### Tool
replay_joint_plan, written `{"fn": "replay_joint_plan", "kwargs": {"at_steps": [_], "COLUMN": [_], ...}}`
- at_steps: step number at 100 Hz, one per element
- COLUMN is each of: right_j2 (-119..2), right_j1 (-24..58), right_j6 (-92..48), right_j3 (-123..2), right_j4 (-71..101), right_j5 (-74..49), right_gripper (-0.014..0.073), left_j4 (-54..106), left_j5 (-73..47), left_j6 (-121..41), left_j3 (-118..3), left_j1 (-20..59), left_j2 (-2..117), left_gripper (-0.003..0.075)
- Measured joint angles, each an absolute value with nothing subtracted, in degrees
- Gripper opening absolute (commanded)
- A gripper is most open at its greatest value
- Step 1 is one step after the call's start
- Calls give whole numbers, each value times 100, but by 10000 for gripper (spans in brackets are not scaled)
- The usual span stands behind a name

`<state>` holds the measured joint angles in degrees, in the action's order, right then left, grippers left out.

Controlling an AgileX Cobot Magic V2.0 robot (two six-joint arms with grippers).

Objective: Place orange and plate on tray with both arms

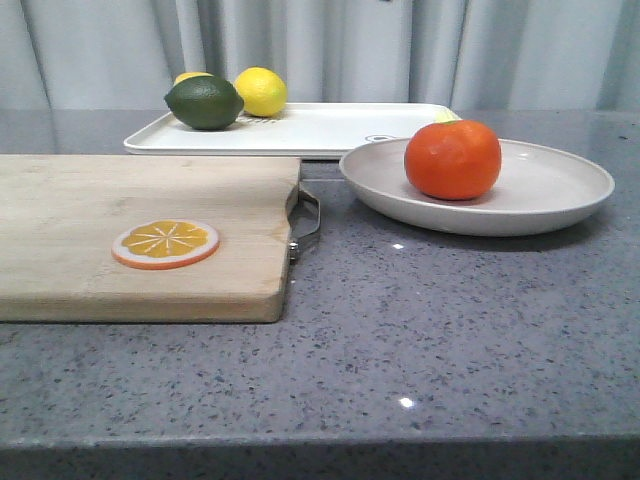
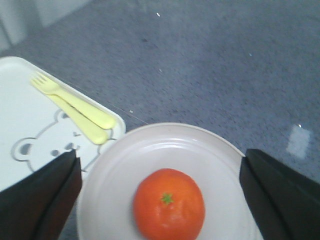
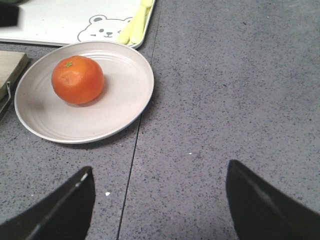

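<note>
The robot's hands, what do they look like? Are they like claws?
Only the fingertips show in the two wrist views. The left gripper has two broad, flat, dark black fingers with blunt, angled ends. The right gripper has two matching black fingers, tapering to wedge-like points. No cables, markings or arm parts are visible, and the front view shows just a small, blurred dark bit of a gripper at its top edge.

I count one orange (image 1: pixel 453 159), one plate (image 1: pixel 545 190) and one tray (image 1: pixel 330 128). There is one lime (image 1: pixel 204 102), and two lemons (image 1: pixel 261 91) that I can make out. One cutting board (image 1: pixel 120 200) carries one orange slice (image 1: pixel 166 243). Two pale yellow utensils (image 2: pixel 75 109) lie on the tray, one of them a fork.
</note>
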<state>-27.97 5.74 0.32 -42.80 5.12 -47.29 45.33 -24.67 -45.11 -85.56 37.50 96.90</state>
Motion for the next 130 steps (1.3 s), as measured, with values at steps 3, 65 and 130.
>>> {"fn": "replay_joint_plan", "kwargs": {"at_steps": [3, 65, 130], "right_j2": [-2797, -2797, -2797], "right_j1": [574, 574, 574], "right_j6": [32, 32, 32], "right_j3": [-4280, -4280, -4280], "right_j4": [502, 374, 364], "right_j5": [-4744, -4816, -5006], "right_gripper": [550, 550, 550], "left_j4": [4533, 4533, 4751], "left_j5": [-2390, -952, -952], "left_j6": [-4497, -4454, -4428], "left_j3": [-8421, -4160, -2234], "left_j1": [3695, 2326, 1556], "left_j2": [9524, 4912, 2872], "left_gripper": [573, 573, 573]}}
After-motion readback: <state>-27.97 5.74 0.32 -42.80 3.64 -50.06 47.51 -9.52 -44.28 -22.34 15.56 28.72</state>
